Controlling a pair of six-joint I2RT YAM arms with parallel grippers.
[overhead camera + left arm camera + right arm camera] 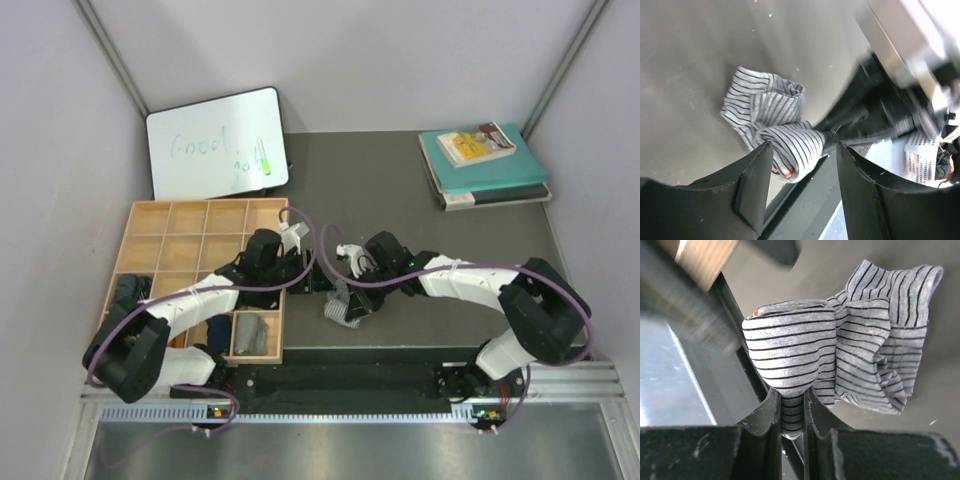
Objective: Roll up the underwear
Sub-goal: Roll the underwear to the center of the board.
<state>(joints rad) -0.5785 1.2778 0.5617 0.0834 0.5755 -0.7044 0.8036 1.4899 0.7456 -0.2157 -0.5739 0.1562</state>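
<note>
Grey underwear [840, 340] sits pinched in right end effector [791, 407] (unclear overhead).

- Your top view sits high above and behind the striped underwear [347, 306]. It looks down over the whole dark surface [400, 190], so the cloth appears small.
- Your left wrist view sits close to the underwear, looking down at it between the left fingers [752, 190].
- Your right wrist view is nearer still. The right fingers [762, 425] stand at the bottom and the underwear fills the middle.
- All three views share the underwear and the surface edge just beside it.
</note>
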